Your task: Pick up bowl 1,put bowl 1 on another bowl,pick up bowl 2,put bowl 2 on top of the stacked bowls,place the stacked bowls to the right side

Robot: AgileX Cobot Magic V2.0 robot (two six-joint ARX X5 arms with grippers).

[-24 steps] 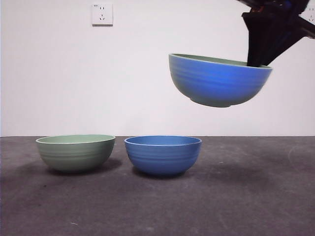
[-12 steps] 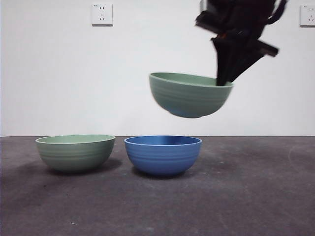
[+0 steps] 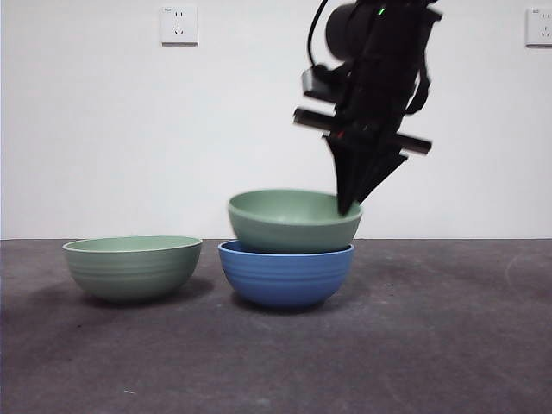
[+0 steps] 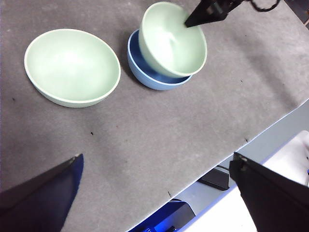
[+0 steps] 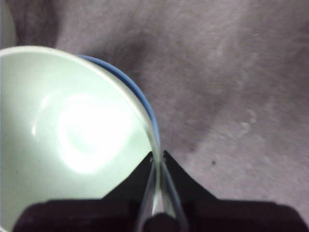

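- Far left on the dark grey table point(image 3: 448, 345), a pale green bowl point(image 3: 132, 267) stands alone and upright, untouched, apart from the blue one beside it; my left wrist camera sees it point(image 4: 72, 66) from above.
- At centre, the blue ribbed bowl point(image 3: 285, 276) sits on the table, with a second pale green bowl point(image 3: 291, 222) lowered into its mouth. The green one rides slightly tilted and off-centre, so a crescent of blue rim point(image 4: 145, 77) shows past it from above.
- My right gripper point(image 3: 347, 205) comes down from above and pinches the right-hand rim of that nested green bowl, one jaw inside the wall and one outside. My right wrist camera shows the two black jaws pressed tight on the thin green rim point(image 5: 153, 186), with the blue rim point(image 5: 145, 111) just beyond it.
- My left gripper point(image 4: 154, 193) waits well back from the bowls, high over the near edge of the table, its two jaws spread wide with nothing between them.
- On the white wall behind, a socket plate point(image 3: 178, 25) hangs upper left, another point(image 3: 539, 26) at the far right edge.
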